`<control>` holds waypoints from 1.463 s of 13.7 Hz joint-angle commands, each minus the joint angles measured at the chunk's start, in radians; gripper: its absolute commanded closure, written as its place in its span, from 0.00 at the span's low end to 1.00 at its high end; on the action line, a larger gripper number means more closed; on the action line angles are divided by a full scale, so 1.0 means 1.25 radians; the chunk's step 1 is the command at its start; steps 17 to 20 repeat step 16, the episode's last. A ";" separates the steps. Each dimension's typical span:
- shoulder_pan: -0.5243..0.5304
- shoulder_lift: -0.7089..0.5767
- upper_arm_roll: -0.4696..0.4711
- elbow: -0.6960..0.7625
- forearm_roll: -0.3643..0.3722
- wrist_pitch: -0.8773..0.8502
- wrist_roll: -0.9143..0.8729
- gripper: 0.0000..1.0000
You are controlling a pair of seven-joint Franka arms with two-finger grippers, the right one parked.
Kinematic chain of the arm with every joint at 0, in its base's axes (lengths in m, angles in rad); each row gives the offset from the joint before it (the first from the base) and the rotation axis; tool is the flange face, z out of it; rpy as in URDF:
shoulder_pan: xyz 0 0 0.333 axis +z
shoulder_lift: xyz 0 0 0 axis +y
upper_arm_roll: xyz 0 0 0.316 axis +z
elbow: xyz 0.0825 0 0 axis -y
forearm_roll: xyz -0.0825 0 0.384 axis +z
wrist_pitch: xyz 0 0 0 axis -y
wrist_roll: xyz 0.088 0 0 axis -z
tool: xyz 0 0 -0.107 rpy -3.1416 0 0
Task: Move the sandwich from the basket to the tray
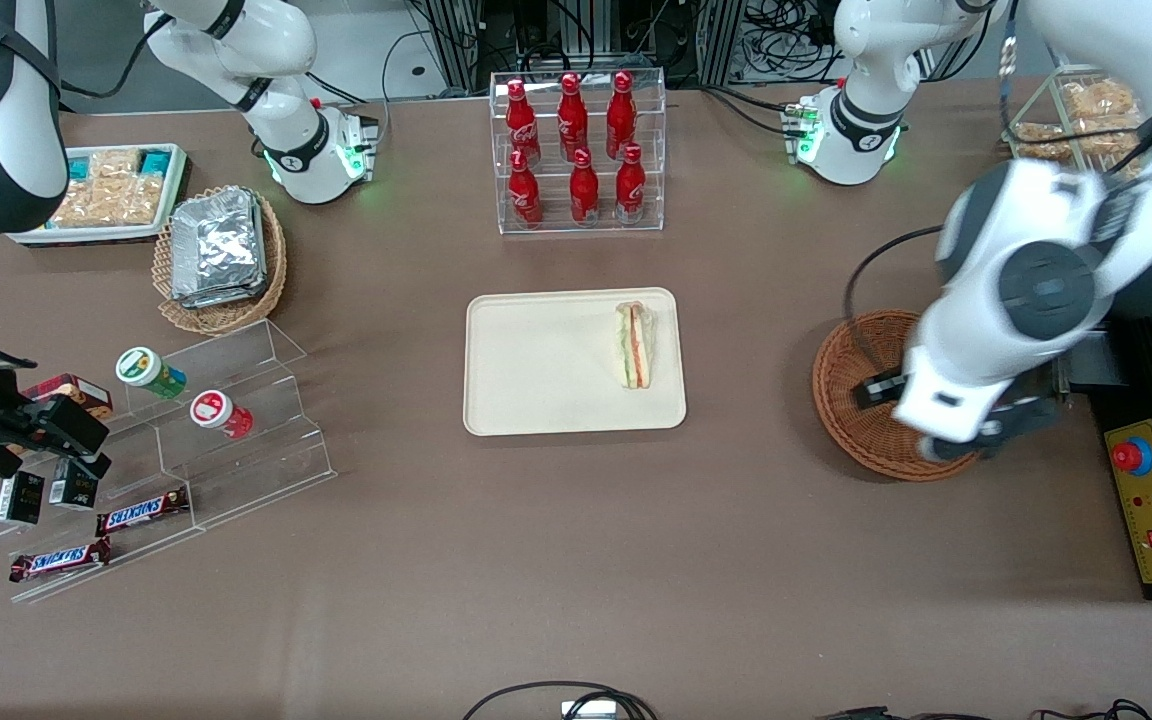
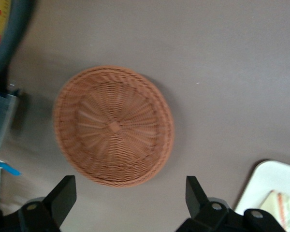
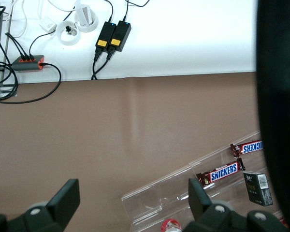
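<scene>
The sandwich [image 1: 633,344] lies on the cream tray [image 1: 536,370], by the tray's edge toward the working arm's end of the table. Its white bread and red and green filling also show at the tray's corner [image 2: 268,176] as the sandwich [image 2: 282,207] in the left wrist view. The reddish-brown wicker basket [image 1: 861,400] sits toward the working arm's end, and the basket [image 2: 113,126] has nothing in it. My gripper [image 2: 129,183] hangs above the basket. It is open, and only table and wicker show between its fingers [image 2: 64,193].
A clear rack of red bottles [image 1: 577,150] stands farther from the front camera than the tray. A yellow control box [image 1: 1151,500] with a red button sits beside the basket. A tan basket of foil packs [image 1: 221,255], a snack tray [image 1: 111,190] and acrylic steps [image 1: 186,440] lie toward the parked arm's end.
</scene>
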 commanded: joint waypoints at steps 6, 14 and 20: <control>-0.024 -0.165 0.201 -0.027 -0.140 -0.083 0.368 0.00; -0.038 -0.226 0.222 -0.023 -0.164 -0.125 0.550 0.00; -0.037 -0.226 0.222 -0.024 -0.164 -0.127 0.554 0.00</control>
